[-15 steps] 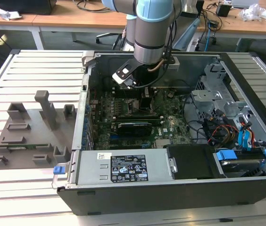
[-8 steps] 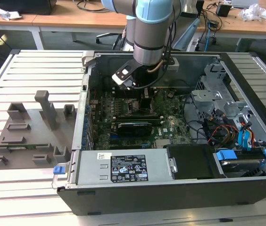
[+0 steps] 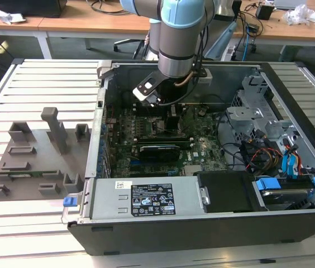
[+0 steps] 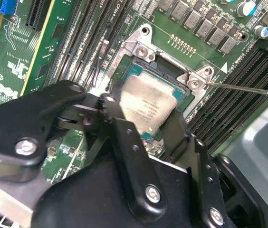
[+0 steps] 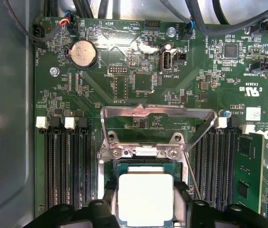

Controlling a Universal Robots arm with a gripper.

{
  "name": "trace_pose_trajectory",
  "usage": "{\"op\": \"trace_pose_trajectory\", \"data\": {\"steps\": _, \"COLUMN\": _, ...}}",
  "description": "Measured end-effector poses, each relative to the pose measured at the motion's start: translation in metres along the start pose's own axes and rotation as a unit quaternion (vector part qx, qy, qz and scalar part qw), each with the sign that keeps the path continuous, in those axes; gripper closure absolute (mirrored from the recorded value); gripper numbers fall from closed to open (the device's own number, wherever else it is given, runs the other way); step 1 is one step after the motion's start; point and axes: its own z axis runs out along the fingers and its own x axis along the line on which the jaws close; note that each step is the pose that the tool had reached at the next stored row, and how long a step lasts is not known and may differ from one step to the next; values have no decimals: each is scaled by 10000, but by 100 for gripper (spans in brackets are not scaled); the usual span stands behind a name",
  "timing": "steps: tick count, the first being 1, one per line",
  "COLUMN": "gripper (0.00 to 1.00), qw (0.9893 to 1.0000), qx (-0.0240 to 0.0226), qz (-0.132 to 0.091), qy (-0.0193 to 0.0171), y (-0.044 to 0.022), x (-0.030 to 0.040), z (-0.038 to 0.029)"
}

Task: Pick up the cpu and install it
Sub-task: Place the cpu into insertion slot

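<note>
The cpu (image 5: 146,199), a pale silver-grey square chip, sits between my gripper's (image 5: 146,209) black fingers (image 5: 106,195), which press on two opposite edges. It is level, within the socket frame (image 5: 106,161) on the green motherboard (image 5: 138,85). The socket's metal load plate (image 5: 158,113) is swung open. The second wrist view shows the cpu (image 4: 148,102) over the socket, with the fingertips (image 4: 109,105) at its sides. In the exterior view my gripper (image 3: 170,124) reaches down into the open computer case (image 3: 202,229).
Memory slots (image 5: 65,166) flank the socket on both sides, and a thin lever rod (image 4: 248,88) sticks out beside it. A power supply (image 3: 146,198) lines the case's near side. Drive cages and cables (image 3: 263,139) are on the exterior view's right, grey holder blocks (image 3: 54,131) on its left.
</note>
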Motion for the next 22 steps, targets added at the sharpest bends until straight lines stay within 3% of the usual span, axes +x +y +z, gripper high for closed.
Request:
{"op": "trace_pose_trajectory", "data": {"steps": 1, "gripper": 38, "qw": 10000, "qx": 0, "qz": 0, "qy": 0, "y": 0, "x": 0, "z": 0}}
{"op": "trace_pose_trajectory", "data": {"steps": 17, "gripper": 38, "qw": 10000, "qx": 1, "qz": 1, "qy": -2, "y": -12, "x": 20, "z": -5}}
{"op": "trace_pose_trajectory", "data": {"steps": 20, "gripper": 38, "qw": 10000, "qx": 0, "qz": 1, "qy": -1, "y": -15, "x": 13, "z": -127}}
{"op": "trace_pose_trajectory", "data": {"steps": 22, "gripper": 40, "qw": 10000, "qx": 1, "qz": 1, "qy": 0, "y": -15, "x": 13, "z": -128}}
